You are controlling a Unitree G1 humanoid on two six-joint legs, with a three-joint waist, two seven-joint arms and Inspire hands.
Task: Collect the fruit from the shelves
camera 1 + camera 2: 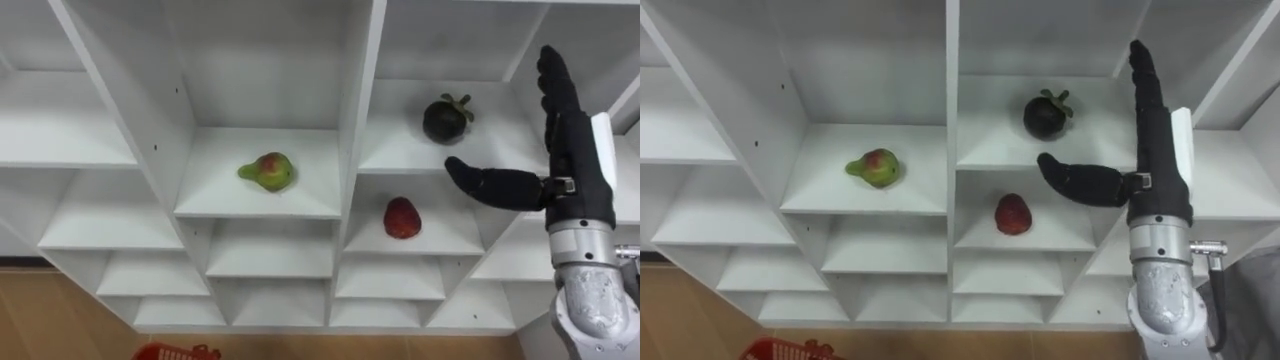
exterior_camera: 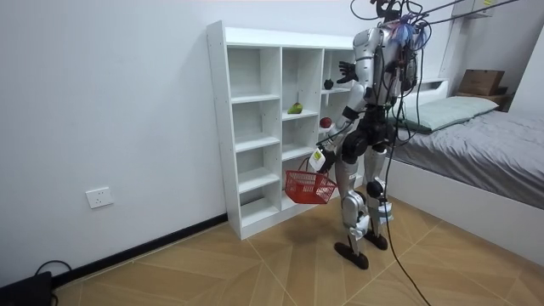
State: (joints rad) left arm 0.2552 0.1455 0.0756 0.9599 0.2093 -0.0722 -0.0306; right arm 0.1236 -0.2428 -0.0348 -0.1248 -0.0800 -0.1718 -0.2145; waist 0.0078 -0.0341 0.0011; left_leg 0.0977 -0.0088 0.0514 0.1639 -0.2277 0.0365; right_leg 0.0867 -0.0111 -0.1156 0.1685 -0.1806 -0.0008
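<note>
Three fruits lie in the white closet (image 1: 350, 120). A green pear with a red blush (image 1: 267, 171) rests on a middle shelf. A dark mangosteen (image 1: 445, 119) sits one compartment to the right and higher, and a red fruit (image 1: 402, 218) lies on the shelf below it. My right hand (image 1: 575, 170) is raised just right of the mangosteen, open, fingers straight up and thumb pointing toward the fruit, touching nothing. In the room view my left hand (image 2: 326, 154) hangs low with a red basket (image 2: 310, 187) hanging from it.
I stand close before the closet (image 2: 246, 127), which is against a white wall. A bed (image 2: 476, 136) lies behind me at the room view's right. The basket's rim (image 1: 172, 352) peeks in at the bottom of the left eye view. The other compartments hold nothing.
</note>
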